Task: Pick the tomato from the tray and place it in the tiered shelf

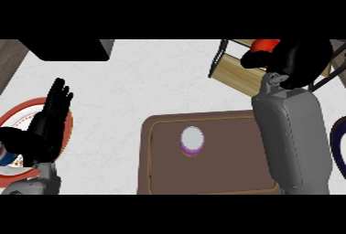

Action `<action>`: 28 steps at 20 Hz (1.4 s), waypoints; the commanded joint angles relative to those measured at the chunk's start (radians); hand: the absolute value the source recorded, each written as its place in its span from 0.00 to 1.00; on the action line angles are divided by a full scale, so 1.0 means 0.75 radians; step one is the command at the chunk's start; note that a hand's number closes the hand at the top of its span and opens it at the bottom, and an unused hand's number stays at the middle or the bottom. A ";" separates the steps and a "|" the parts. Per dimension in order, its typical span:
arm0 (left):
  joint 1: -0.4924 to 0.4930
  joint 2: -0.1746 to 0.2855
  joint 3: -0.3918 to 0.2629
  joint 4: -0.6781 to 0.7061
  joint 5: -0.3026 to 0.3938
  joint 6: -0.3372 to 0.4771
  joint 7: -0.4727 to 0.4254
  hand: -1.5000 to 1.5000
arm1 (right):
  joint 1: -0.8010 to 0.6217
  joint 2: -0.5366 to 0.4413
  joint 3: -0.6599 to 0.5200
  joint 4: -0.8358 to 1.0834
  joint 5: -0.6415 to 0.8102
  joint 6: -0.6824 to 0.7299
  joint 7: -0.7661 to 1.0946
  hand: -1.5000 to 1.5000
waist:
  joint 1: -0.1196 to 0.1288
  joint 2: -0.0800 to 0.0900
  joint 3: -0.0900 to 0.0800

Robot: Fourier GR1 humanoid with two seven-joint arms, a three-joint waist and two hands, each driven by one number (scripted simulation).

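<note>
White, faintly veined counter top (155, 77), filling most of the head view; strip of wood grain at the upper left corner.

Head view, item by item:

- Dark block (71, 50), flat-sided, at the upper left edge of the counter; nature not identifiable.
- Plate (15, 113), red-rimmed with a pale centre, at the left edge, largely hidden behind the left hand.
- Left hand (47, 123), black, low at the left, fingers straight, slightly apart and pointing up; holding nothing, resting over the plate. Grey forearm below it at the lower left corner.
- Tray (145, 155), brown with a raised rim and a thin lighter inlay line, lower middle of the counter. One small round white piece with a purple edge (192, 139) lying on its floor, left of centre.
- Tiered shelf (233, 73), pale wooden board in a thin black frame, upper right, a narrow gap from the tray.
- Right hand (297, 59), black, over the shelf, fingers curled and clamped on the tomato. Grey right forearm (290, 137) running up across the tray's right side.
- Tomato (266, 44), red, off the tray, showing at the upper left of the right hand, above the shelf board; contact with the board not discernible.
- Dark blue curved rim (338, 146) at the right edge, mostly cut off.
</note>
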 commanded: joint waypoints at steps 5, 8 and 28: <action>-0.058 0.056 0.061 -0.017 0.042 -0.049 0.051 0.50 | 0.008 -0.054 -0.153 0.208 -0.031 -0.286 -0.085 1.00 | 0.003 0.001 0.000; 0.013 0.033 0.011 -0.117 0.009 -0.034 0.086 0.50 | -0.065 -0.137 -0.261 0.430 -0.101 -0.446 -0.216 1.00 | 0.020 0.004 0.001; 0.023 -0.019 0.004 -0.068 -0.017 -0.031 0.054 0.50 | -0.250 -0.245 -0.416 0.889 -0.529 -0.726 -0.564 0.00 | 0.011 0.001 0.000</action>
